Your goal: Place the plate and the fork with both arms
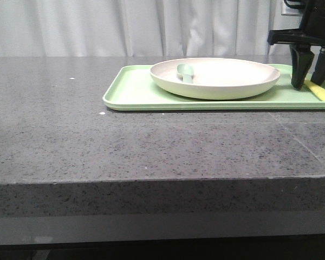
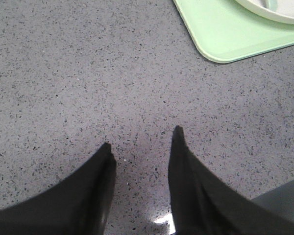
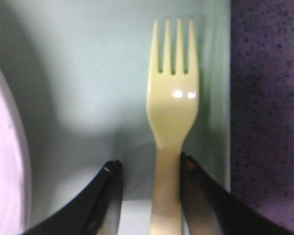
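The cream plate [image 1: 216, 76] rests on the light-green tray [image 1: 135, 89]. The yellow fork [image 1: 320, 91] lies flat on the tray's right end, beside the plate. My right gripper [image 1: 309, 82] is lowered over the fork and open. In the right wrist view its fingers [image 3: 149, 161] straddle the fork's [image 3: 173, 98] handle; one finger is against the handle and the other stands apart. The plate's rim [image 3: 5, 161] shows at that view's edge. My left gripper [image 2: 142, 137] is open and holds nothing, over bare table a short way from the tray's corner [image 2: 220, 34]. It is outside the front view.
A pale green spoon [image 1: 185, 72] lies inside the plate. The grey speckled table [image 1: 70, 135] stretches left of and in front of the tray, ending in a front edge [image 1: 151, 179]. White curtains hang behind.
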Controlling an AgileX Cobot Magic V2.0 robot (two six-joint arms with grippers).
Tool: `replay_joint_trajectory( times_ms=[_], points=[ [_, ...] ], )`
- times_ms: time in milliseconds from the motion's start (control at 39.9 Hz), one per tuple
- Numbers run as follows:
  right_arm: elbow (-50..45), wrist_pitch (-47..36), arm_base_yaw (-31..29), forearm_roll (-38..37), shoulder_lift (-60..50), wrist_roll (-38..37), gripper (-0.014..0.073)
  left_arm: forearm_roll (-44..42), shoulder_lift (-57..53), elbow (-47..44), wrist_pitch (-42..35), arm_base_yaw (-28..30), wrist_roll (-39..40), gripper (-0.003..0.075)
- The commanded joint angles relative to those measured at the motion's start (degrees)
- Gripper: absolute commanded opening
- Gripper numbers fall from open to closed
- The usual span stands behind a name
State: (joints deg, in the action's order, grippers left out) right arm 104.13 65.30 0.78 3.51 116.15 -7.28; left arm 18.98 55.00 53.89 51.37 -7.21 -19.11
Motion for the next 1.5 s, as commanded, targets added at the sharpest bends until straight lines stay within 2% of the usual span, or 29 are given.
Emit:
replay_joint_trajectory(
  times_ms=[0, 276, 451, 676, 977, 1303, 1478],
  points=[
    [1.45, -1.26, 0.03, 0.08, -5.07, 0.53, 0.0373, 1.21, -0.36, 1.57, -2.82, 0.19, -0.12, 0.026],
    [0.91, 0.82, 1.9, 0.08, -13.2, 1.92, 0.0373, 1.21, -0.36, 1.57, -2.82, 0.19, -0.12, 0.026],
    [-3.6, -0.6, 4.85, 0.08, -21.34, 2.79, 0.0373, 1.21, -0.36, 1.57, -2.82, 0.19, -0.12, 0.026],
    [-16.81, -5.32, 8.03, -0.74, -34.76, 4.21, 0.0373, 1.21, -0.36, 1.57, -2.82, 0.19, -0.12, 0.026],
    [-35.5, -8.03, 8.09, -2.27, -53.93, 4.26, 0.0373, 1.21, -0.36, 1.57, -2.82, 0.19, -0.12, 0.026],
    [-49.57, -13.32, 8.09, -3.51, -72.37, 4.26, 0.0373, 1.21, -0.36, 1.57, -2.82, 0.19, -0.12, 0.026],
    [-53.79, -16.67, 8.09, -3.51, -79.42, 4.26, 0.0373, 1.21, -0.36, 1.57, -2.82, 0.19, -0.12, 0.026]
  ],
)
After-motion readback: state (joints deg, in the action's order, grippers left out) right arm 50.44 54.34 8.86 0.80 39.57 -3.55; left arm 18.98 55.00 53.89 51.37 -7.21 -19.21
